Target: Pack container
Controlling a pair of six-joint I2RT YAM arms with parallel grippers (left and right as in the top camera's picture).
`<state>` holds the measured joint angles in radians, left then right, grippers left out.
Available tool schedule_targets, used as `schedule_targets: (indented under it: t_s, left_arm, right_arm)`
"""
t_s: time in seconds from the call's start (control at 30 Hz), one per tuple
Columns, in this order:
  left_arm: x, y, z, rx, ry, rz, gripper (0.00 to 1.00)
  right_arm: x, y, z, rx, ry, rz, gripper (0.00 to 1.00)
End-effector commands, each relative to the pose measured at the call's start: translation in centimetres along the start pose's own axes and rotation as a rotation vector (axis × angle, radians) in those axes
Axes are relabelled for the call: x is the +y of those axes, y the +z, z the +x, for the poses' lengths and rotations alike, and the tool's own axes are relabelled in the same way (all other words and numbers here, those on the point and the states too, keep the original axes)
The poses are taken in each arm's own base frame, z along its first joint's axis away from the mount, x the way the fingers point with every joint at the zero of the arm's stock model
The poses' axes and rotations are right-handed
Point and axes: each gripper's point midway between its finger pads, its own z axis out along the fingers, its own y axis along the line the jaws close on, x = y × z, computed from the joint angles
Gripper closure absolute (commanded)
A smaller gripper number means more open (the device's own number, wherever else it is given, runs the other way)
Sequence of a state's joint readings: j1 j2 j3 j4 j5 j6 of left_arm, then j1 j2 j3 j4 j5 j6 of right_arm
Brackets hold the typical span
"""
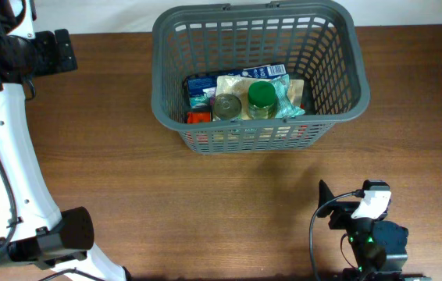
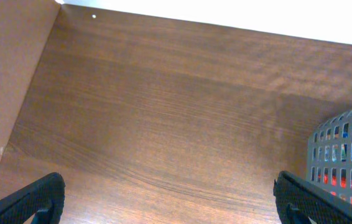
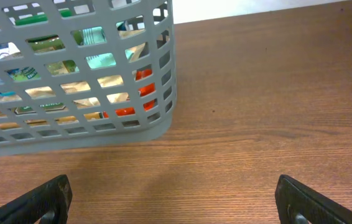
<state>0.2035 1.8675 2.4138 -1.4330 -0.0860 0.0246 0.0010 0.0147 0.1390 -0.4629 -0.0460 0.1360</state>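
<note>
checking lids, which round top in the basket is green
The jar between the can and the teal packet; the can's top is bare silver metal.

The white left arm (image 1: 6, 164) climbs the left edge of the overhead frame, its dark wrist folded into the upper left corner. The right arm (image 1: 371, 230) sits low at lower right. In the wrist views, the left gripper (image 2: 173, 202) and right gripper (image 3: 175, 202) each stand with fingers spread to the bottom corners.
</note>
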Motion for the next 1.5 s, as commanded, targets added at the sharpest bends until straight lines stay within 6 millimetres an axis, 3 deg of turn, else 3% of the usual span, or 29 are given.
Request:
schedule_targets:
  t_s: [0.0, 0.7, 0.87, 1.0, 1.17, 1.37, 1.47]
  left_arm:
    - [0.0, 0.2, 0.1, 0.007, -0.014, 0.002, 0.01]
    - [0.0, 0.5, 0.2, 0.014, -0.014, 0.001, 0.01]
    - [-0.2, 0.0, 1.2, 0.029, -0.009, 0.005, 0.01]
    - [-1.8, -2.2, 4.8, 0.067, 0.031, 0.032, 0.01]
    - [-4.1, -5.8, 12.4, 0.118, 0.111, 0.086, 0.01]
    - [-2.9, -9.1, 21.8, 0.100, 0.118, 0.093, 0.01]
    - [-1.8, -9.6, 24.8, 0.024, 0.125, 0.053, 0.01]
  right_arm:
    - [-0.3, 0.0, 0.0, -0.010, 0.010, 0.016, 0.01]
    - [-0.3, 0.0, 0.0, -0.009, 0.010, 0.016, 0.01]
    - [-0.3, 0.0, 0.0, -0.009, 0.010, 0.016, 0.01]
    - [-0.3, 0.0, 0.0, -0.010, 0.010, 0.016, 0.01]
    - [-0.3, 0.0, 0.0, -0.010, 0.010, 0.016, 0.01]
    - [-0.3, 0.0, 0.0, -0.009, 0.010, 0.016, 0.01]
    - [-0.3, 0.0, 0.0, -0.009, 0.010, 0.016, 0.01]
